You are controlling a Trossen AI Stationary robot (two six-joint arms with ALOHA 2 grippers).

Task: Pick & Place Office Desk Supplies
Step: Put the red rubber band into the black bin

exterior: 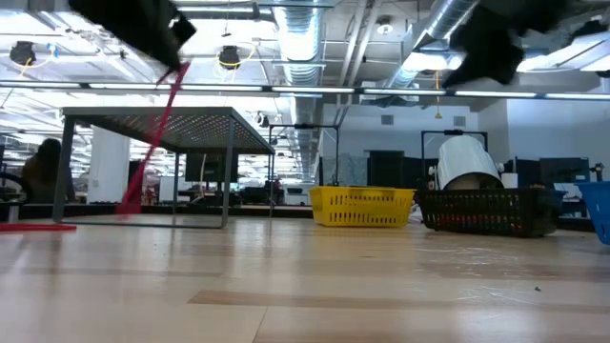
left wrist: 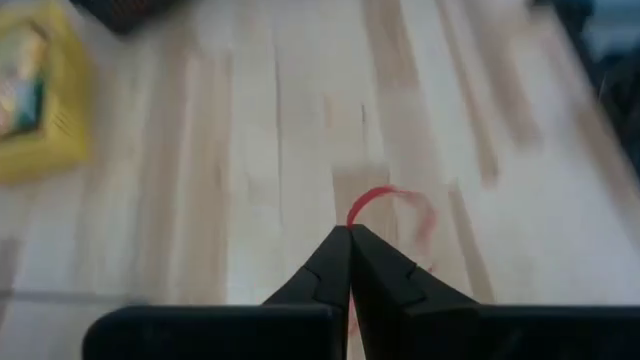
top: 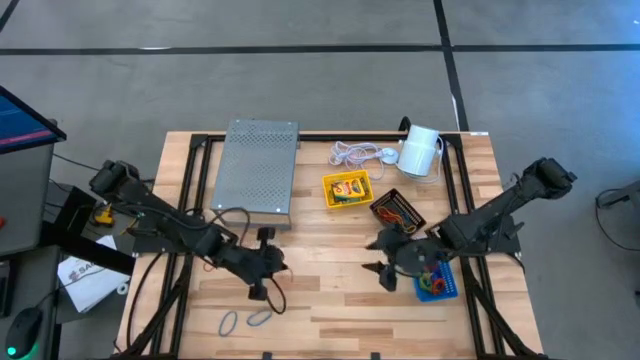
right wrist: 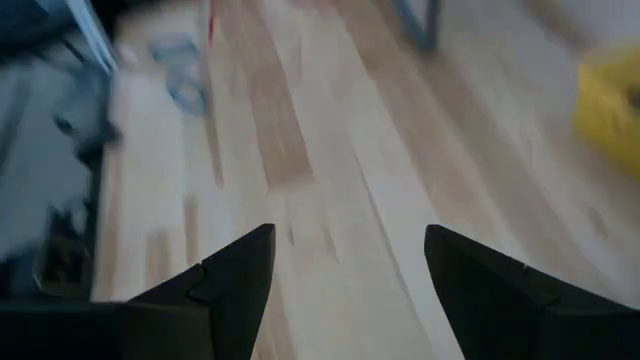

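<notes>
Jaws pinched on a red rubber band point(left wrist: 385, 205).
The left gripper point(top: 265, 285) is held above the table; the right gripper point(right wrist: 345, 270) is spread wide, empty.

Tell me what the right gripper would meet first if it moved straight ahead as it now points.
Probably bare wood of the table: the open right gripper tilts down at it, with nothing between. The grey rubber bands lie off its line. Depth is unclear.

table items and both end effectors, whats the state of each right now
left end effector: shut on red rubber band
right end effector: open, empty
yellow tray: holds crayon box
black mesh tray: holds bands
blue tray: holds bands
</notes>
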